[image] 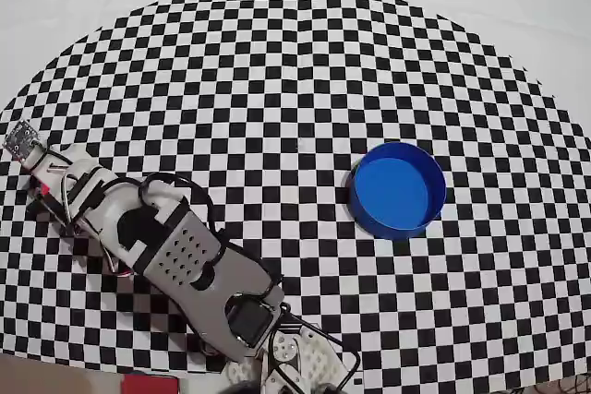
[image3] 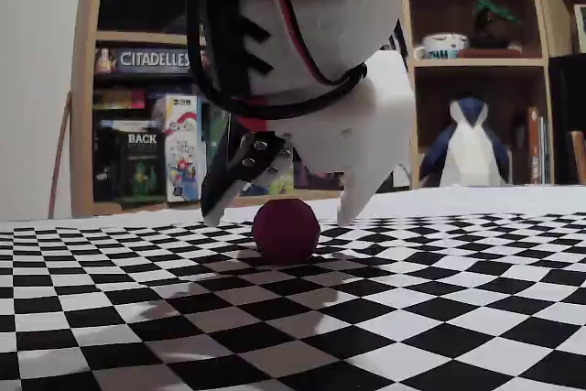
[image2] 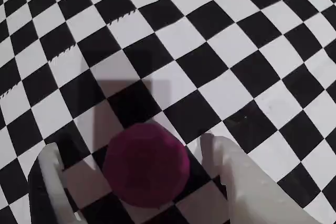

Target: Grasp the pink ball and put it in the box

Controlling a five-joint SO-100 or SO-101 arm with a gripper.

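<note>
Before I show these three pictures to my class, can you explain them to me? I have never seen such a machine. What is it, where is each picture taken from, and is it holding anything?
It is a small robot arm with a two-finger gripper. The overhead view looks down on the checkered table: the arm lies at lower left, and a round blue box, empty, stands at right. The wrist view rides on the arm itself and looks past the two fingers. The fixed view sits low at table level, with shelves behind. The pink ball rests on the table between the open fingers. Nothing is gripped yet.
</note>
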